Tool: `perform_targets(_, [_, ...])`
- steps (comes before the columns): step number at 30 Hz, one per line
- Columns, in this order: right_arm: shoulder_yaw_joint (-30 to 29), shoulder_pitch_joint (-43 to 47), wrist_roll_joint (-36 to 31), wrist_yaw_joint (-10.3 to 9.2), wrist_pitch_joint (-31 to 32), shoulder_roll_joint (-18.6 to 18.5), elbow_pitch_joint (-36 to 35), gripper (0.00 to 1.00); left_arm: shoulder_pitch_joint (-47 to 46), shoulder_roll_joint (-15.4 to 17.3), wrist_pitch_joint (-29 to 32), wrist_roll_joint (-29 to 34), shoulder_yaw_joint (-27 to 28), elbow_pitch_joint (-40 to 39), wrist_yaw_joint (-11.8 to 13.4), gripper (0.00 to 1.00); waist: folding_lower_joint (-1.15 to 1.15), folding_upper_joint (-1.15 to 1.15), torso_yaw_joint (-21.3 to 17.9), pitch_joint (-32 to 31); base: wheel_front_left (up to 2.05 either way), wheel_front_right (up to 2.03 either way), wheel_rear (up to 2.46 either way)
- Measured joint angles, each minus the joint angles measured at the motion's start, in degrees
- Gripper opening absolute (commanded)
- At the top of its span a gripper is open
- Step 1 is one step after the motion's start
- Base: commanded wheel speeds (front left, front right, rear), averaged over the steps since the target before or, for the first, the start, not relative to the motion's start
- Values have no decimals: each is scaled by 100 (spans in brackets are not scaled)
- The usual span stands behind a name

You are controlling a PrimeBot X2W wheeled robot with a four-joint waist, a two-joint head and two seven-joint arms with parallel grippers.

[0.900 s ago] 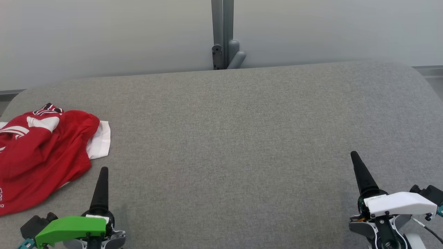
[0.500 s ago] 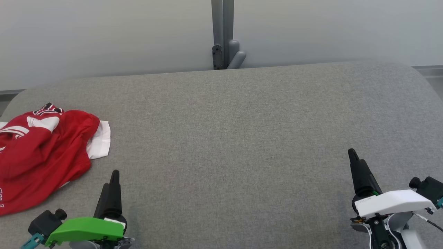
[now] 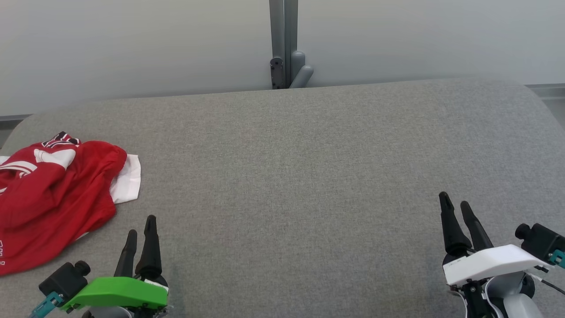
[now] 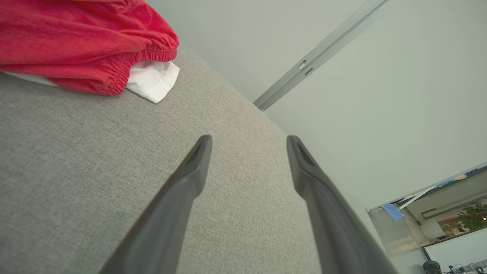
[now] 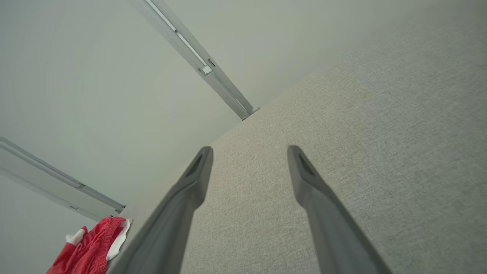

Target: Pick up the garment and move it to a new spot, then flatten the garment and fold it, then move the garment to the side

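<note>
Red garment [image 3: 53, 198] lies crumpled at left edge of grey tabletop [image 3: 287, 176], untouched. Left gripper [image 3: 141, 225] and right gripper [image 3: 453, 199] have just rolled at wrist — fingers spread, empty. Pickup not begun — left nearest.

no legible text; the garment [image 3: 57, 198] print is unreadable

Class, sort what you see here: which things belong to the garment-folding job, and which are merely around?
Belongs to the job:
crumpled red-and-white fabric garment
grey fabric-covered tabletop
left claw, open
right claw, open

Merely around:
upright grey metal post
plain pale wall
</note>
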Motion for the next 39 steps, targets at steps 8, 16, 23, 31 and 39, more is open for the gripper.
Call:
perform_targets(8, [19,23,-668,0,-152,-29,-32,100,43,1,-152,556,-23,-14,15,100,0,0,-9,-2,0,0,0])
perform_targets(16, [40,53,-1283,0,-283,-51,-60,100,72,3,-290,1167,-81,-13,15,100,0,0,-14,-4,0,0,0])
perform_targets(23, [51,87,-1782,1,-400,-52,-70,100,91,4,-394,1634,-127,-23,15,100,0,0,-13,4,0,0,0])
perform_targets(31, [46,94,-2301,1,-504,-52,-74,100,94,7,-505,2148,-123,-22,15,100,0,0,-7,-4,0,0,0])
perform_targets(39, [8,107,-2746,1,-612,-57,-74,100,98,9,-620,2587,-79,16,-3,100,0,0,-17,-9,0,0,0])
